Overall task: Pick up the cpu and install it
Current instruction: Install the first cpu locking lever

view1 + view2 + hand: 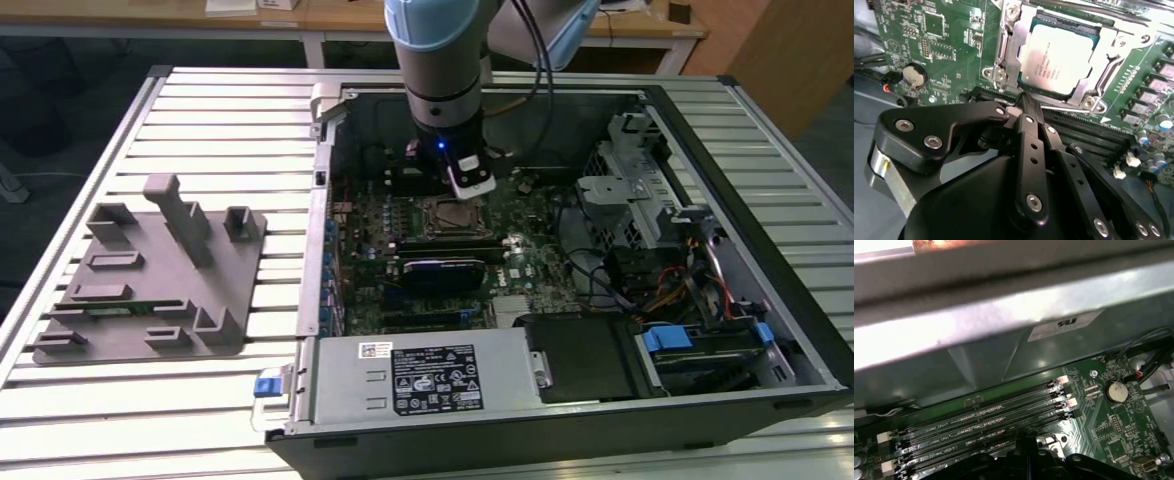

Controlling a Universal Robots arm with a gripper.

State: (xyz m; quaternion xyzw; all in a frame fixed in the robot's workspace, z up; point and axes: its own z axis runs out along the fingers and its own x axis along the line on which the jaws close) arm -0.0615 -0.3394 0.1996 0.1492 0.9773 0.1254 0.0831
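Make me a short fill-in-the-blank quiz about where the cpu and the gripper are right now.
1. The cpu lies in the motherboard's ____, inside its metal frame.
2. The gripper has its fingers ____, with nothing between them.
3. In the exterior view the gripper hangs inside the open computer ____.
4. The grey holder lies on the table to the exterior view's ____ of the computer.

Missing words: socket; shut; case; left

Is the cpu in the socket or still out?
In. The cpu lies flat inside the metal socket frame on the motherboard; the gripper, fingers together, holds nothing.
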